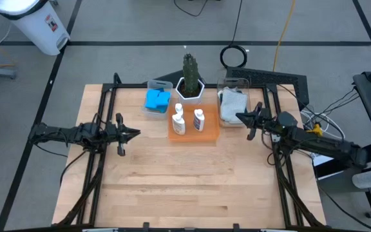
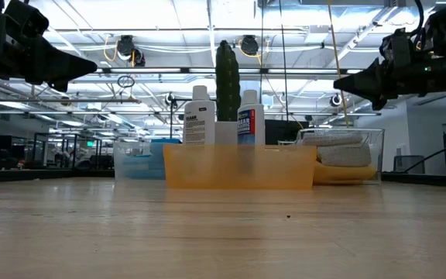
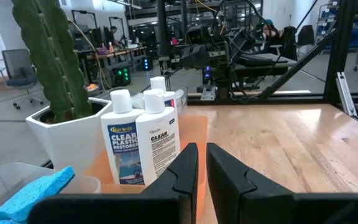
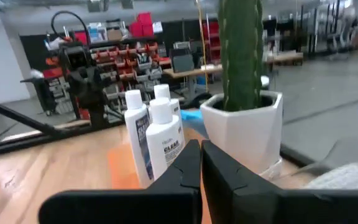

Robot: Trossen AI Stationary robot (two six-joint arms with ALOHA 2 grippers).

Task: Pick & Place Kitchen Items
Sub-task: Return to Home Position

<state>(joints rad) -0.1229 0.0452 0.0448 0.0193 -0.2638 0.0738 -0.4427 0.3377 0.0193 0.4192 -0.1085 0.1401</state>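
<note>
While both arms hang well above the bench (image 1: 172, 187) with nothing in their grip, the left gripper (image 1: 136, 134) sits over the bench's left half, its fingers drawn together to a thin slit, pointing toward the middle. The right gripper (image 1: 239, 117) faces it from the right half, its fingers pressed together and also empty. Between the two tips, nearer the back edge, lies the orange tray (image 1: 209, 134), and the white bottles (image 1: 199, 120) stand upright on it, apart from both grippers. Just beside the right gripper's tip, toward the back edge, a clear bin (image 1: 234, 81) holds the grey cloths (image 1: 232, 103). Behind the tray's left end, a second clear bin (image 1: 161, 84) holds the blue sponges (image 1: 156, 100), well apart from the left gripper. The cactus (image 1: 190, 67) in its white pot (image 1: 190, 90) stands between the two bins at the back edge
</note>
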